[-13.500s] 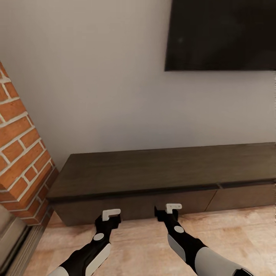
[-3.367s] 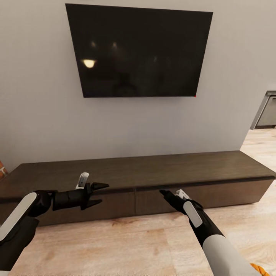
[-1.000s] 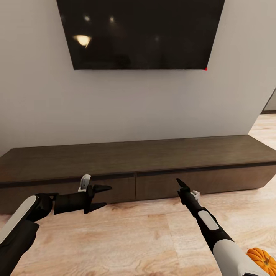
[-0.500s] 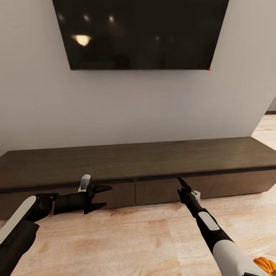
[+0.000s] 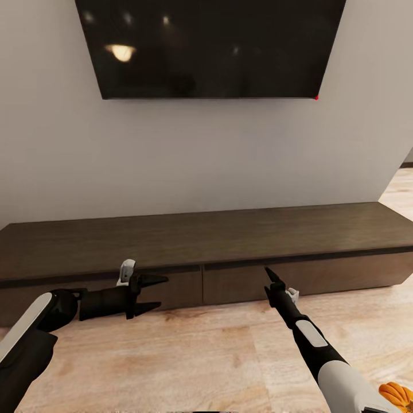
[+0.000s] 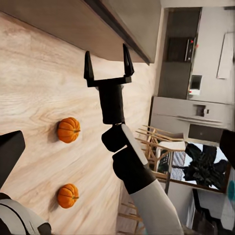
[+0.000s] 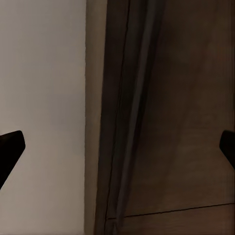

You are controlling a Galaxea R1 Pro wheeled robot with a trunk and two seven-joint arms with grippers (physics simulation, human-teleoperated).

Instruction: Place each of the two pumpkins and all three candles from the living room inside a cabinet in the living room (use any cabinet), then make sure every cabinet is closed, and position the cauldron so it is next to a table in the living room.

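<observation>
Both grippers hang spread wide and empty: left gripper point(image 5: 154, 294) pointing sideways along the closed fronts of the long, low dark-brown wooden cabinet point(image 5: 229, 241), right gripper point(image 6: 108, 66) aimed near its upper front edge. Open pale plank floor point(image 5: 189, 355) lies behind, where two small orange ribbed pumpkins point(image 6: 68, 129) point(image 6: 67, 195) sit apart.

Two small bright-orange ribbed pumpkins on the pale wood floor point(image 6: 29, 73), one point(image 6: 68, 129) and another point(image 6: 67, 195). One long, low dark-brown wooden cabinet point(image 5: 218, 241), two flat fronts visible. One black wall-mounted screen point(image 5: 212, 46). Two black two-fingered end effectors: left end effector point(image 5: 158, 293), right end effector point(image 6: 108, 65).
</observation>
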